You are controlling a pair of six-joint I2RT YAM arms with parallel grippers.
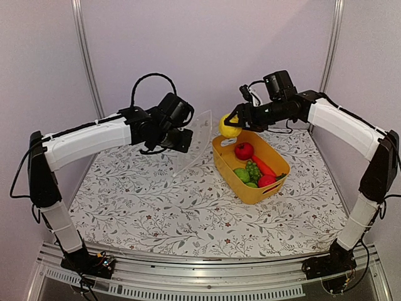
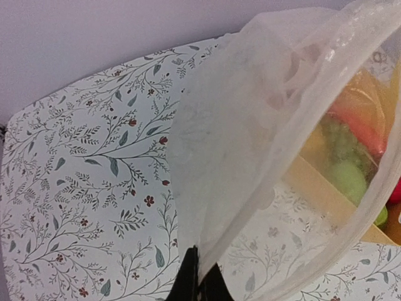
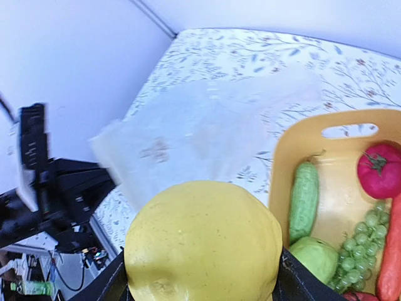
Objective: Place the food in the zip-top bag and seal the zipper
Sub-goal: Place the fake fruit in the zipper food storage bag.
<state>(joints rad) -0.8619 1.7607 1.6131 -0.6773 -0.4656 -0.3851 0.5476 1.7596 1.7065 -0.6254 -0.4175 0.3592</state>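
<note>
My left gripper (image 1: 183, 139) is shut on the edge of the clear zip-top bag (image 1: 196, 141) and holds it up in the air left of the yellow tub; in the left wrist view (image 2: 199, 276) the bag (image 2: 250, 157) hangs open above my fingers. My right gripper (image 1: 233, 120) is shut on the yellow lemon (image 1: 228, 127) and holds it above the tub's far-left corner, next to the bag. The lemon (image 3: 203, 241) fills the lower right wrist view, with the bag (image 3: 200, 135) beyond it. A red apple (image 1: 244, 150), carrot (image 1: 264, 165), green pieces (image 1: 245, 174) and a red piece (image 1: 267, 180) lie in the tub.
The yellow tub (image 1: 225, 164) stands on the floral tablecloth, right of centre. In the right wrist view its rim (image 3: 279, 163) holds a cucumber (image 3: 303, 199), green grapes (image 3: 361, 241) and a red tomato-like fruit (image 3: 380, 170). Walls stand close behind.
</note>
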